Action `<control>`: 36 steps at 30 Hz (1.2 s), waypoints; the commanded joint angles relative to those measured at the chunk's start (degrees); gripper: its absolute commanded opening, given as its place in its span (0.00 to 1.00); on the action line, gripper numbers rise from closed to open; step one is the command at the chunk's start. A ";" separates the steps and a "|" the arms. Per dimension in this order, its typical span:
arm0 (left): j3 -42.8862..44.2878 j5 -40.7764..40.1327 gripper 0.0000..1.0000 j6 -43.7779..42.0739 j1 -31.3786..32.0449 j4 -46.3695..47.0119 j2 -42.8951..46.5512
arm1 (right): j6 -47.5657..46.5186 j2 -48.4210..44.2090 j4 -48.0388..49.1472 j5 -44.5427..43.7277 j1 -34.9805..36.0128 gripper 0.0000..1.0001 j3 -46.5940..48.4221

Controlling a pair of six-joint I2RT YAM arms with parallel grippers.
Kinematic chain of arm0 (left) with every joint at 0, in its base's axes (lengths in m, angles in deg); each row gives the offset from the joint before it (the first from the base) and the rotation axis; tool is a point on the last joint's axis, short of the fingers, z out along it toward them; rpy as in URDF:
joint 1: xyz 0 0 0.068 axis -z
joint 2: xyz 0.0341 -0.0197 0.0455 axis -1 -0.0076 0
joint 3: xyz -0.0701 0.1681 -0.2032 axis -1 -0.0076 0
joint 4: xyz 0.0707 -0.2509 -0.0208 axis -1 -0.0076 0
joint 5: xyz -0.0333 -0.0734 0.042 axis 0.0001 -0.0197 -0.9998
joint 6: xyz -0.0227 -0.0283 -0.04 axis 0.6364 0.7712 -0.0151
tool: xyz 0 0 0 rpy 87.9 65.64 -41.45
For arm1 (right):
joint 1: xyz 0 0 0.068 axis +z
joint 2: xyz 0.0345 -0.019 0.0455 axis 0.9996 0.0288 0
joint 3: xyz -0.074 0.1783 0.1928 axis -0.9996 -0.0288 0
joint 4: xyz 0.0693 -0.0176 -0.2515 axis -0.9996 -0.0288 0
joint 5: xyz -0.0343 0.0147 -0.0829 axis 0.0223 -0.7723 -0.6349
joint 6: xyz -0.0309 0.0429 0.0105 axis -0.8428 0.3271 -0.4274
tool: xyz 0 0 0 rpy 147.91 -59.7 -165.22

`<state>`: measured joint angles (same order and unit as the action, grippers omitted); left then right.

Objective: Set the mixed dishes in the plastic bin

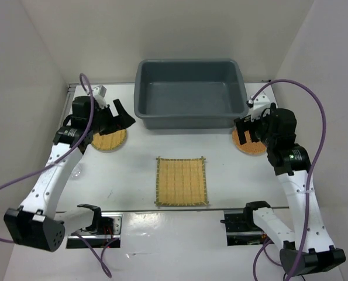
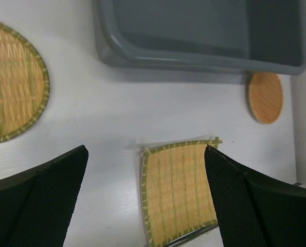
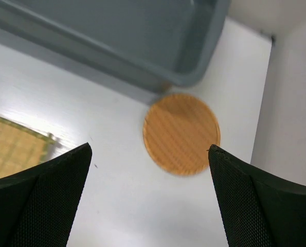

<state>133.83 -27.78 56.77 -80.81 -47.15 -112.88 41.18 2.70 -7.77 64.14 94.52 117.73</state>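
The dark grey plastic bin [image 1: 189, 121] stands at the back middle and looks empty. The square yellow mat [image 1: 181, 181] lies flat in front of it. The yellow round mat [image 1: 110, 140] lies at the left, the orange round mat [image 1: 249, 147] at the right. My left gripper [image 1: 124, 115] is open and empty, raised beside the bin's left front corner above the yellow round mat. My right gripper [image 1: 248, 132] is open and empty, above the orange mat [image 3: 181, 133]. The left wrist view shows the square mat [image 2: 178, 193] between the fingers [image 2: 50, 200]. A faint clear shape [image 1: 75, 170] may be a cup.
White walls close in the table on the left, back and right. The bin's rim [image 2: 183, 60] and its corner [image 3: 189, 77] lie just ahead of both grippers. The arm bases and cables sit along the near edge.
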 commanded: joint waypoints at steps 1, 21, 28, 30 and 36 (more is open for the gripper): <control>1.84 -1.45 1.00 -1.24 -0.05 -2.52 -5.01 | 4.31 1.37 0.24 -11.84 -1.08 0.98 -5.37; -16.51 25.50 1.00 1.75 5.66 7.82 -23.21 | 2.82 7.09 -0.63 19.34 -1.08 0.98 -10.30; -21.35 32.98 1.00 2.36 6.71 17.67 -28.31 | 1.59 13.41 -1.33 20.75 -1.08 0.98 -9.16; -20.83 33.69 1.00 2.36 7.33 19.27 -30.94 | 1.59 13.41 -1.33 20.75 -1.08 0.98 -9.16; -16.88 33.08 1.00 -0.80 10.23 20.93 -38.41 | 0.98 14.03 -2.03 20.75 -1.60 0.98 -8.63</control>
<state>115.10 6.08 58.49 -71.61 -30.38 -148.33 43.24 16.65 -9.41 83.70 93.41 107.59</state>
